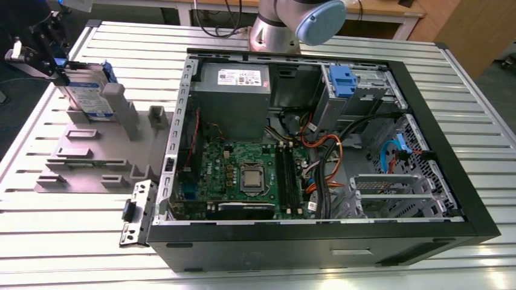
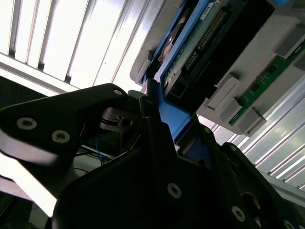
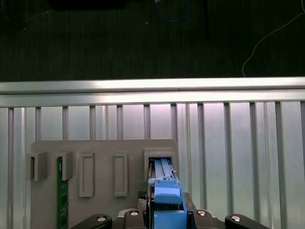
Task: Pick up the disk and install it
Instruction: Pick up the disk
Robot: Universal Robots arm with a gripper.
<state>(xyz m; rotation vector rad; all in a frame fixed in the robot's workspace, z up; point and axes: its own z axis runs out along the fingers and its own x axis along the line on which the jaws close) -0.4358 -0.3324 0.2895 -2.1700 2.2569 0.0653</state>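
The disk (image 1: 87, 93) stands on edge in a slot of the grey stepped fixture (image 1: 89, 151) at the exterior view's left, its silver face and blue carrier frame showing. My gripper (image 1: 58, 71) is at the disk's upper far end, fingers on either side of the blue frame. In the second wrist view the black fingers (image 2: 148, 102) press against the blue carrier of the disk (image 2: 190, 52). In the first wrist view the blue frame of the disk (image 3: 164, 191) runs from my gripper (image 3: 167, 217) into the fixture (image 3: 105, 148) slot.
An open computer case (image 1: 475, 223) lies on the slatted metal table (image 1: 451, 78), with a motherboard and cables inside. A blue bracket (image 1: 342, 81) sits on its drive bay at the far corner. A green board (image 3: 60, 191) stands in another fixture slot. The arm's base (image 1: 278, 30) is behind the case.
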